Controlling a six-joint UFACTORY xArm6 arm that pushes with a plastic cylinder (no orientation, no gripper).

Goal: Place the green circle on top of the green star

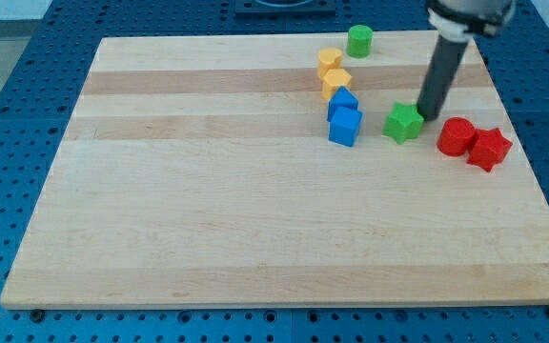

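Note:
The green circle (pixel 359 41) is a short cylinder near the view's top edge of the wooden board (pixel 208 191), right of centre. The green star (pixel 403 123) lies lower and to the right of it, well apart from it. My tip (pixel 429 117) stands on the board just to the right of the green star, at or nearly at its right edge. The dark rod rises from there toward the view's top right.
Two yellow blocks (pixel 332 72) and two blue blocks (pixel 344 116) form a line between the green circle and the green star's left side. A red cylinder (pixel 457 136) and a red star (pixel 488 148) lie to the right of the tip.

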